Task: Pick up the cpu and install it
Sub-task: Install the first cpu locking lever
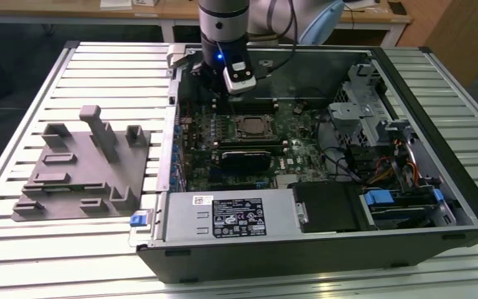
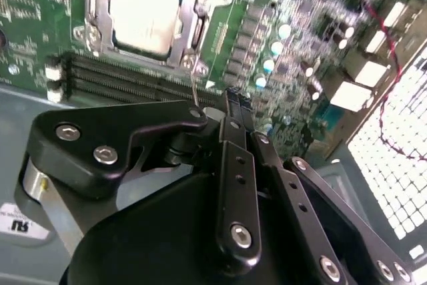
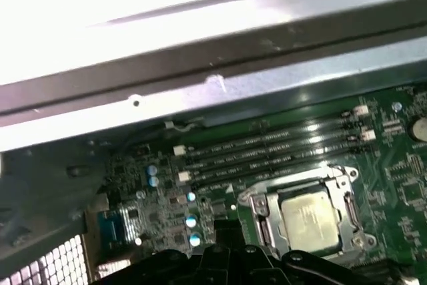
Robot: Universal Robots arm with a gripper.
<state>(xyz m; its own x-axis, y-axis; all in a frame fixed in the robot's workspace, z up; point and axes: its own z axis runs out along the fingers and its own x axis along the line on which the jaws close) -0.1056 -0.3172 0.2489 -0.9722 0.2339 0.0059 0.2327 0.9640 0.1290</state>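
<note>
Item one, at the exterior view's left: we list a grey plastic tray [image 1: 77,180] with upright blocks, lying on the slatted table [image 1: 23,249].

Item two, centre to the exterior view's right: an open computer case [image 1: 322,249] holding the green motherboard [image 1: 293,152], a labelled power supply [image 1: 231,215] and blue-tabbed drive bays [image 1: 388,199].

Item three: the cpu [image 2: 145,15], silver-topped, sits inside the socket frame [image 2: 100,5] on that board; we see it in both wrist views [image 3: 310,221].

Item four: the arm [image 1: 222,25] stands near vertical over the case's far side. The gripper [image 2: 235,101] hangs above the board beside the socket, its fingers [image 2: 233,158] pressed together, pinching nothing.
</note>
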